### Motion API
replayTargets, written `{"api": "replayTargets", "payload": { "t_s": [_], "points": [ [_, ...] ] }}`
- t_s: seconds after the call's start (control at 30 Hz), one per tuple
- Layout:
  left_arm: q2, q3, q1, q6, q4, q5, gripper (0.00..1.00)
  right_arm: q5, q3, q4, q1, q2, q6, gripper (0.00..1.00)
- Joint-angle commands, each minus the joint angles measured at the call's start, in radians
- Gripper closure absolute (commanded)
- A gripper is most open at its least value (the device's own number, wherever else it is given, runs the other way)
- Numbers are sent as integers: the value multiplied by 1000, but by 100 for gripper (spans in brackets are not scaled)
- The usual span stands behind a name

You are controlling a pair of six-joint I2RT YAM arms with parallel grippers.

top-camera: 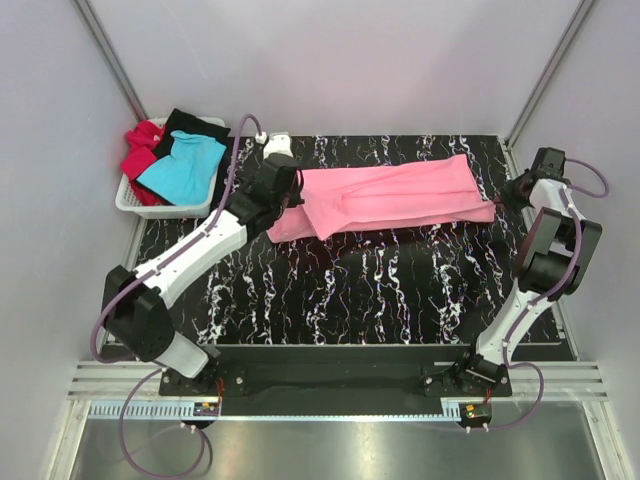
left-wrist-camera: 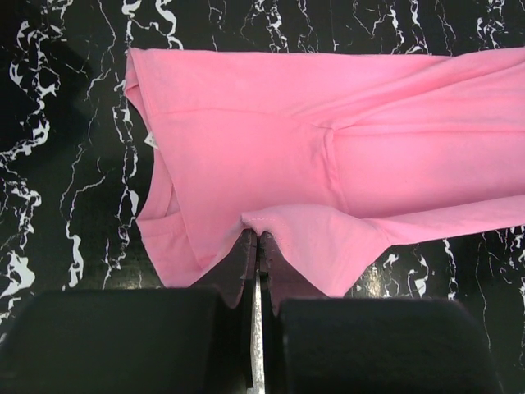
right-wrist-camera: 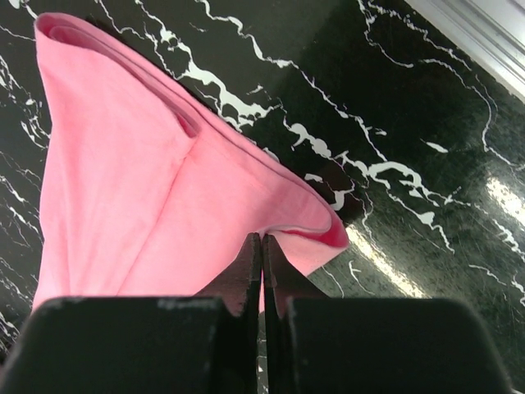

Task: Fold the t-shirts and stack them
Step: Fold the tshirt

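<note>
We show a pink t-shirt (top-camera: 390,195) with a white label (left-wrist-camera: 151,141) on a black table (top-camera: 380,290) veined in white marbling; in the white basket (top-camera: 152,206) we distinguish a turquoise t-shirt (top-camera: 185,168), a red t-shirt (top-camera: 140,155) and a black t-shirt (top-camera: 198,124).

The right pincer (right-wrist-camera: 261,242) is closed tight, apparently pinching a folded corner of the pink t-shirt (right-wrist-camera: 123,189) over the black, white-veined counter (right-wrist-camera: 410,131).

We see open worktop (top-camera: 380,300) across the near half, between the left arm (top-camera: 190,255) and right arm (top-camera: 545,265). The pink shirt (top-camera: 400,195), stretched side to side, takes the far strip. The basket (top-camera: 165,208) blocks the far left corner, close to the wall (top-camera: 60,150).
</note>
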Motion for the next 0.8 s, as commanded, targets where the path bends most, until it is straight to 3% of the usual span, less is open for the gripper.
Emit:
{"api": "replayTargets", "payload": {
  "t_s": [0.0, 0.77],
  "points": [
    [18, 49, 9, 57, 74, 31, 100, -21, 58, 12, -2, 14, -18, 100],
    [64, 54, 66, 153, 160, 62, 100, -48, 144, 12, -2, 94, -27, 100]
  ]
}}
